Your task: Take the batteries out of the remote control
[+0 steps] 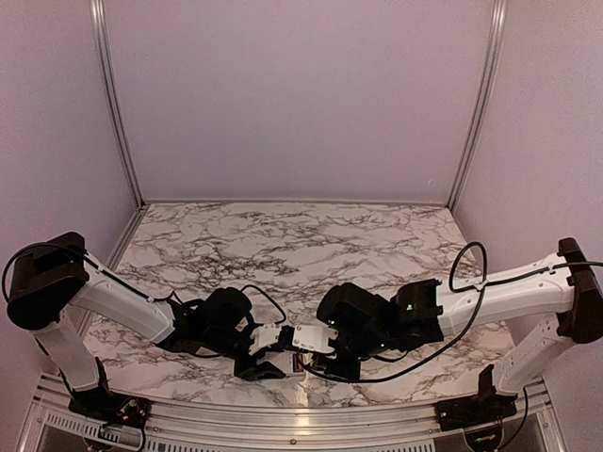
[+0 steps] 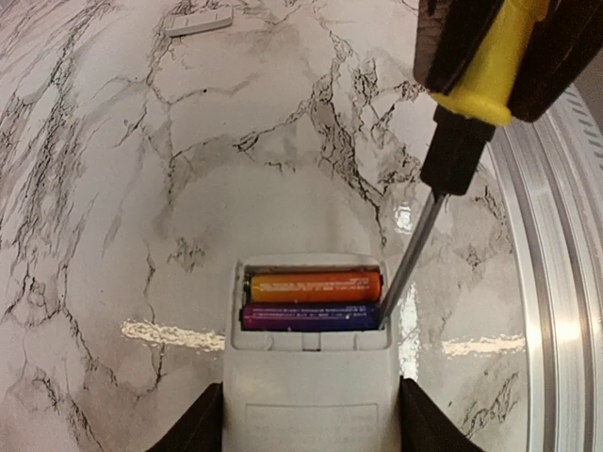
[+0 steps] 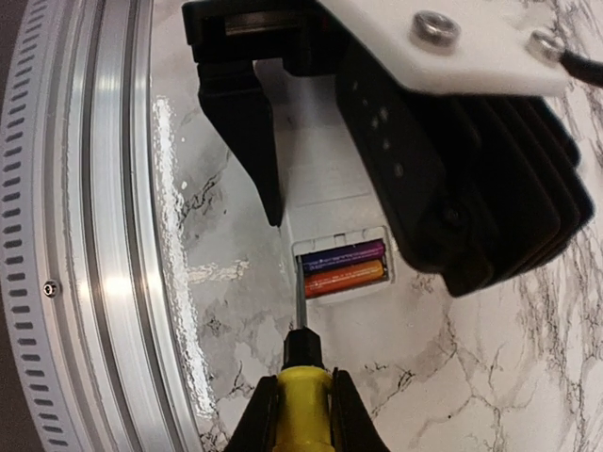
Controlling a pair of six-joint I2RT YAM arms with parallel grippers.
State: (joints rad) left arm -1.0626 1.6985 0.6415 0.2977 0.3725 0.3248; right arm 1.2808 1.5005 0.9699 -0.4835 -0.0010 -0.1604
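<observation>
The white remote control [image 2: 311, 400] lies face down near the table's front edge with its battery compartment open. Two batteries lie side by side in it, an orange one [image 2: 316, 285] and a purple one [image 2: 309, 317]. My left gripper [image 2: 311, 428] is shut on the remote's sides and holds it on the table. My right gripper [image 3: 303, 386] is shut on a yellow-handled screwdriver [image 3: 303, 400]. Its metal tip [image 2: 386, 311] sits in the compartment's corner at the end of the purple battery [image 3: 344, 252]. In the top view the grippers [image 1: 268, 363] [image 1: 316, 344] meet and hide most of the remote.
The small white cover plate [image 2: 198, 21] lies on the marble table far beyond the remote. The aluminium edge rail [image 3: 85, 235] runs close beside the remote and the screwdriver. Both arms crowd the table's front middle.
</observation>
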